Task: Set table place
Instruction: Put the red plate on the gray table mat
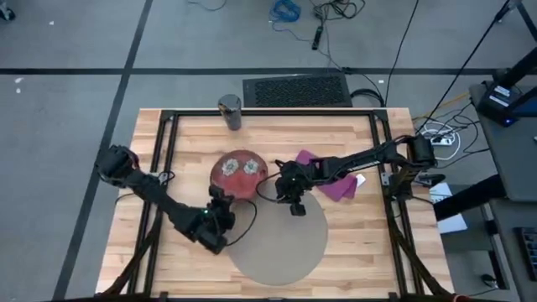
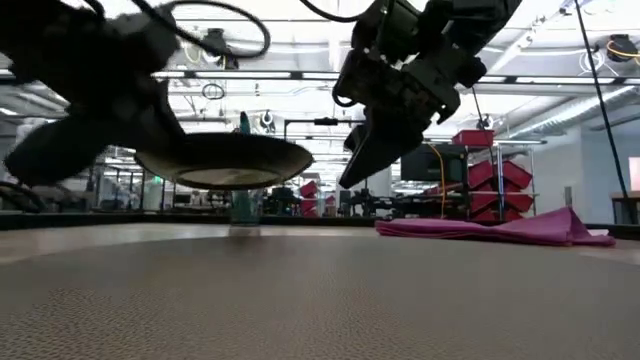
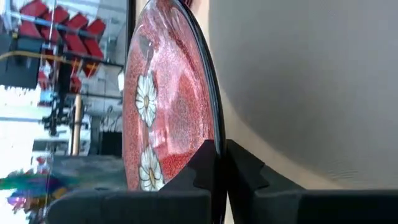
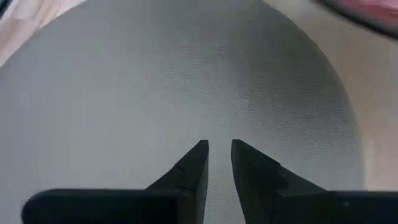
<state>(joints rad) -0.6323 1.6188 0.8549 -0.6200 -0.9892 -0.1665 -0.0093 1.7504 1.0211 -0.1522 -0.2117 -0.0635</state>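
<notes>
A red plate with white daisies hangs above the table, just past the far-left edge of the round beige mat. My left gripper is shut on it. In the low view the plate floats level, clear of the surface. My right gripper hovers over the mat's far edge, fingers pointing down with a narrow gap and nothing between them. My left gripper pinches the plate's rim on the plate's near side. One finger lies on the decorated top face, the other on the underside. The fingers come about level from the table's near-left. The plate is lifted clear and roughly level.
A magenta napkin lies crumpled on the table right of the plate, under the right arm. A dark metal cup stands at the far edge. A black rail frame borders the tabletop.
</notes>
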